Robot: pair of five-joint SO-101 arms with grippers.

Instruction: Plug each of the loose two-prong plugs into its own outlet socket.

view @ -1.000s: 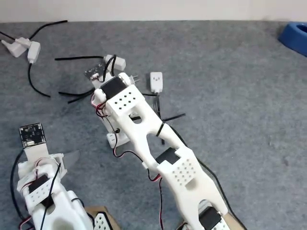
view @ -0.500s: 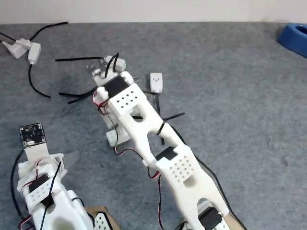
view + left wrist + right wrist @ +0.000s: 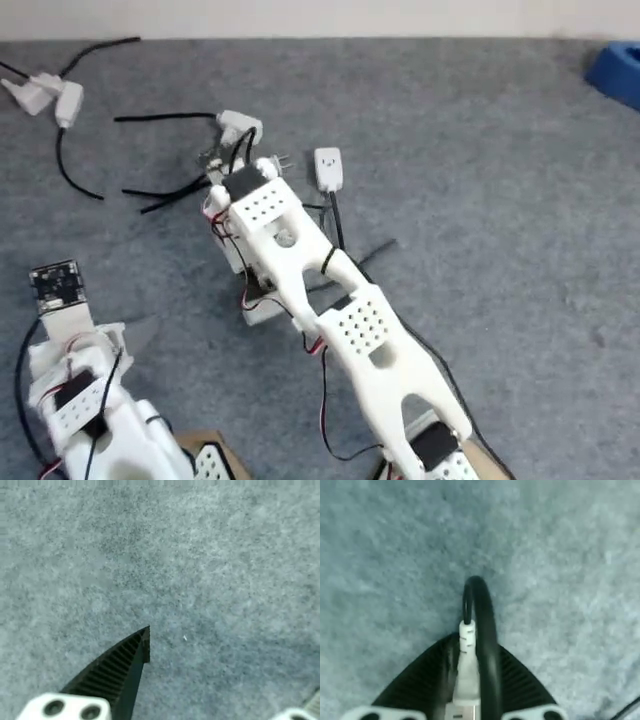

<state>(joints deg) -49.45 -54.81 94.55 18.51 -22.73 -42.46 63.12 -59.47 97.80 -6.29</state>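
Observation:
My right gripper (image 3: 467, 680) is shut on a white two-prong plug (image 3: 466, 645) at its cable end, and the black cable (image 3: 482, 610) loops up between the fingers. From above, the right arm (image 3: 265, 205) stretches to the upper middle of the carpet. Two metal prongs (image 3: 281, 160) stick out beside its wrist and point at a white outlet socket (image 3: 327, 167) a short gap away. Another white connector (image 3: 240, 125) with a black cable lies just beyond. My left gripper (image 3: 220, 680) is open over bare carpet, with one black finger (image 3: 125, 670) showing.
A joined plug and socket (image 3: 48, 96) with black cable lie at the far left. Loose black cables (image 3: 165, 195) run left of the right arm. A small white piece (image 3: 262, 308) lies under the arm. A blue container (image 3: 618, 70) sits at the far right edge.
The right arm came down slightly with the plug, leaving the prongs about as far from the socket as before. The left arm barely moved.

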